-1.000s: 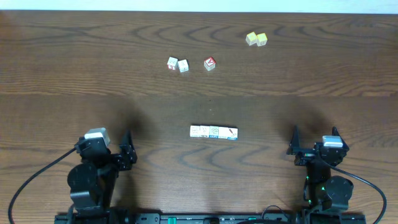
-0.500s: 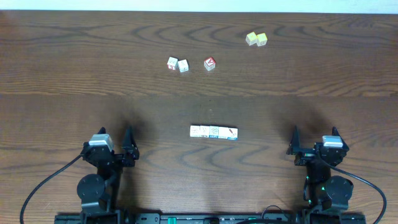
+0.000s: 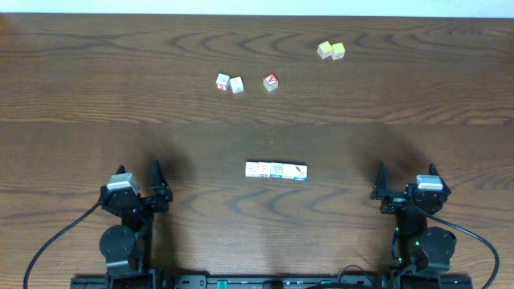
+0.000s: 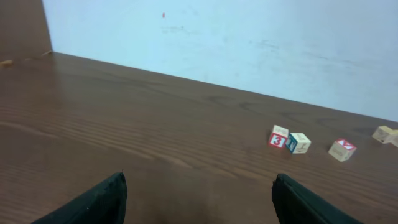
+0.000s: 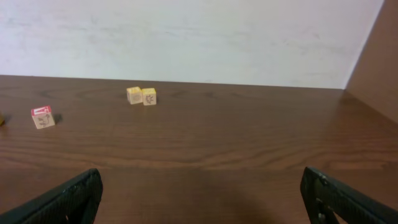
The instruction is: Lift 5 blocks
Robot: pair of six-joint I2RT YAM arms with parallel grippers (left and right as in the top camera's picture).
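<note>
On the dark brown wooden table (image 3: 80, 120), the black left gripper (image 3: 138, 170) and black right gripper (image 3: 407, 172) are seen with jaws spread wide, nothing held. A short row of small cream wooden alphabet blocks (image 3: 275, 170) is laid between the two grippers, well apart from each. Farther ahead of the left gripper two pale cubes (image 3: 222, 81) and a red-faced cube (image 3: 271, 81) are seen, and ahead of the right gripper two yellow cubes (image 3: 324, 50).

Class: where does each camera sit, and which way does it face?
Overhead: above the table, looking straight down; both arms at the near edge, row of blocks between.
Left wrist: on top of the left gripper, facing the far wall; two open fingers show.
Right wrist: likewise on the right gripper.
Both wrist views share the red-topped cube and yellow cubes.
</note>
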